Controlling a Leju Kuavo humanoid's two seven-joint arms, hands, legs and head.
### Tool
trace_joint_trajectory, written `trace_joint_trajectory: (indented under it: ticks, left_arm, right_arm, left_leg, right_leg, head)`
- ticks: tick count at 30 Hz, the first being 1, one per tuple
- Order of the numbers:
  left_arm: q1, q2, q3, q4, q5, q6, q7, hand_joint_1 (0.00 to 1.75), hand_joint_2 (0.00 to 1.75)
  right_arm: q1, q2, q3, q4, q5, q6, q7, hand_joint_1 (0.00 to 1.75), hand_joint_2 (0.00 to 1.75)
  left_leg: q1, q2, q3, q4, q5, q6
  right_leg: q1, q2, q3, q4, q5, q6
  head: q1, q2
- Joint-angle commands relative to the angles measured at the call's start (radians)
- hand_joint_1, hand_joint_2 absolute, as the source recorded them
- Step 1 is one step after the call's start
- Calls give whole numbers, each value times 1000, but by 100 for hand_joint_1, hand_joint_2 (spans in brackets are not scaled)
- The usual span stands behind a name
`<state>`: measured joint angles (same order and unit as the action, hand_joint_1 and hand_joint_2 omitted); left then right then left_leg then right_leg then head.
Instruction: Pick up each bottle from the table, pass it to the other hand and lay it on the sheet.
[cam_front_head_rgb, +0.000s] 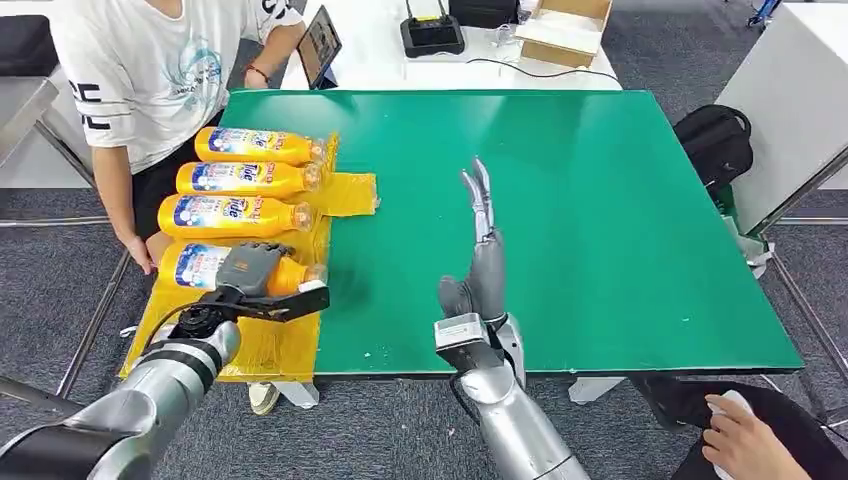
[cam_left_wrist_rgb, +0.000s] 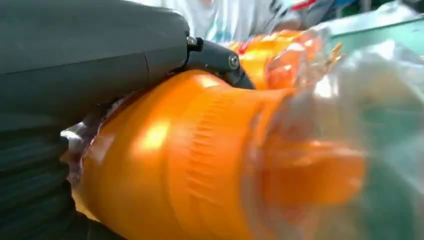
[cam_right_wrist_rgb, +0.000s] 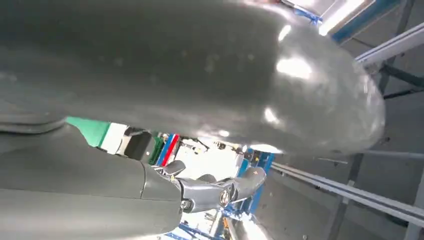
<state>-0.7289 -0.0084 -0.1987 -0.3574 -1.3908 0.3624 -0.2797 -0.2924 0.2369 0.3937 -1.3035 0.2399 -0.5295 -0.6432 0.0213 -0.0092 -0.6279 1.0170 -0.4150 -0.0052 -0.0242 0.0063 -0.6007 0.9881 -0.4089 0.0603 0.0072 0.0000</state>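
Observation:
Several orange Tide bottles lie side by side on the yellow sheet (cam_front_head_rgb: 270, 345) at the green table's (cam_front_head_rgb: 600, 220) left edge. The three far ones (cam_front_head_rgb: 255, 146), (cam_front_head_rgb: 250, 179), (cam_front_head_rgb: 235, 215) lie free. My left hand (cam_front_head_rgb: 250, 272) is open against the nearest bottle (cam_front_head_rgb: 195, 266) on the sheet. The left wrist view has that bottle's orange shoulder (cam_left_wrist_rgb: 190, 160) and clear cap (cam_left_wrist_rgb: 310, 175) pressed against my left hand (cam_left_wrist_rgb: 75, 55). My right hand (cam_front_head_rgb: 484, 250) hovers over the table's near middle, fingers straight and apart, holding nothing; its fingers (cam_right_wrist_rgb: 215, 190) point into the room.
A person in a white shirt (cam_front_head_rgb: 140, 70) sits at the table's left, one hand near the sheet. A tablet (cam_front_head_rgb: 318, 45), a black device (cam_front_head_rgb: 432, 35) and a cardboard box (cam_front_head_rgb: 565, 25) sit on the white table behind. A black backpack (cam_front_head_rgb: 715, 140) lies right; another person's hand (cam_front_head_rgb: 745, 440) is low right.

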Motion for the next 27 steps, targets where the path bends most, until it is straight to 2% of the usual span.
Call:
trace_joint_trajectory:
  ticks: [1,13,17,22,24,26,27]
  left_arm:
    - [-37,-16,97,66,70,-54,-40,0,175]
    - [-28,-19,117,66,113,-94,-64,0,175]
    - [-5,-27,154,58,175,-103,-119,0,175]
    - [21,-47,263,34,387,-257,-315,0,175]
    - [43,-60,302,-29,536,-424,-418,0,175]
    - [98,-54,223,-174,763,-563,-418,0,175]
    - [106,-47,175,-204,846,-585,-418,0,175]
  right_arm:
    - [-34,-10,15,53,0,7,15,0,0]
    - [-41,-7,9,84,-6,25,24,0,0]
    - [-44,-6,1,100,-11,37,28,0,0]
    - [-51,-5,-9,138,-16,41,23,0,0]
    - [-55,-5,-12,152,-21,48,12,0,0]
    - [-55,-4,-18,159,-25,55,4,0,0]
    - [-55,-3,-21,161,-26,57,3,0,0]
  left_leg:
    - [0,1,3,0,-1,1]
    - [0,2,4,0,-2,1]
    - [0,2,4,-1,-1,2]
    - [0,1,3,-1,-1,1]
    - [0,1,3,-1,-1,1]
    - [0,0,3,-1,-1,1]
    - [0,1,3,-1,-1,1]
  right_leg:
    - [1,0,3,-1,-1,-2]
    - [1,0,4,-1,-1,-3]
    - [1,1,4,-1,-1,-3]
    - [0,0,2,-1,-1,-2]
    - [0,0,3,-1,0,-2]
    - [0,-1,3,-1,0,-2]
    - [0,0,4,-1,0,-2]
  head:
    - [0,0]
    - [0,0]
    - [0,0]
    - [0,0]
    - [0,0]
    - [0,0]
    - [0,0]
